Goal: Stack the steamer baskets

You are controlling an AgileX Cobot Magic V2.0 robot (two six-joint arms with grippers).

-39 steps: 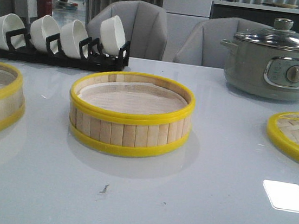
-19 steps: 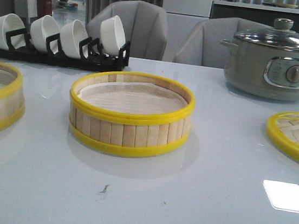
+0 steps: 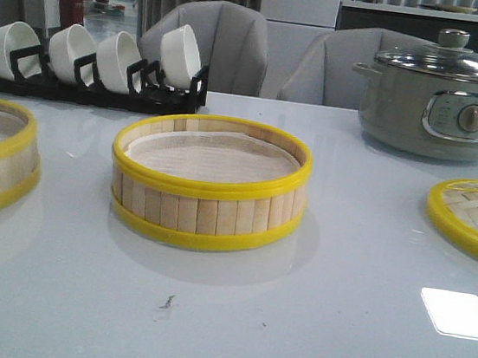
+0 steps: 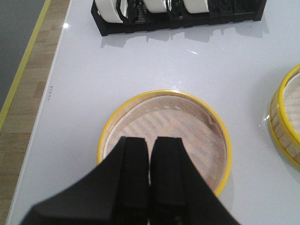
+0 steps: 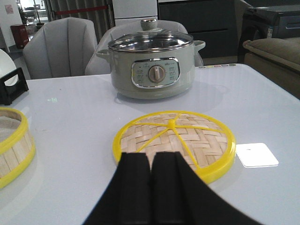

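While neither arm shows in the front view, each wrist camera shows its own gripper with the two black fingers pressed together and holding nothing.

The left gripper [image 4: 150, 187] hangs above the left steamer basket [image 4: 164, 140], which sits near the table's left edge. That position suggests this arm is lined up to pick the basket, though its closed fingers would first have to spread.

The middle steamer basket [image 3: 209, 184] stands alone at the table centre, well apart from the other, so it looks like the base for the stack. Nothing is stacked yet.

The right gripper [image 5: 151, 187] points at the lid [image 5: 174, 140], a flat disc lying on the table in front of the electric pot [image 5: 151, 65].

Both baskets are shallow round rings of upright pale bamboo slats, banded top and bottom with glossy yellow rims and lined with thin white paper. The lid is woven bamboo in a criss-cross weave, with a yellow rim and yellow spokes. The table [image 3: 291, 325] is smooth, pale and reflective. A black rack [image 3: 93, 87] at the back holds white bowls on edge.
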